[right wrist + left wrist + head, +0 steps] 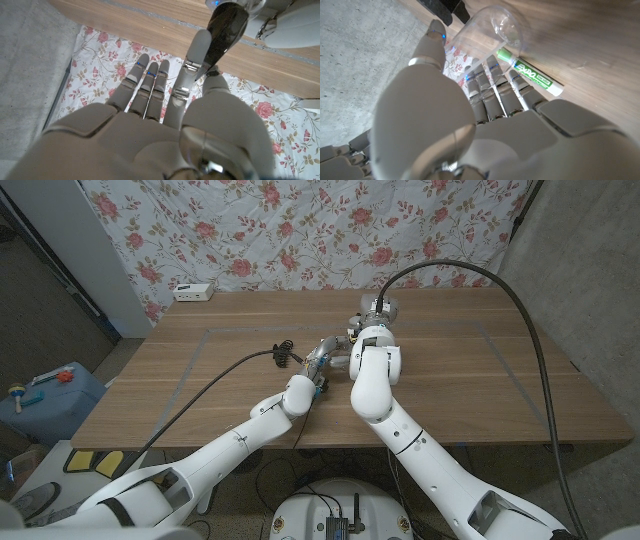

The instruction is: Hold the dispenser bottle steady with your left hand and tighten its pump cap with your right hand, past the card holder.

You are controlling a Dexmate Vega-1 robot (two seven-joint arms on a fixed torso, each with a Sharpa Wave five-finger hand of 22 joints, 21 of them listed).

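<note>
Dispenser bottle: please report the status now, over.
Left hand grips dispenser bottle. Right hand fingers on pump cap. Green marker lies beside bottle, not blocking.
</note>
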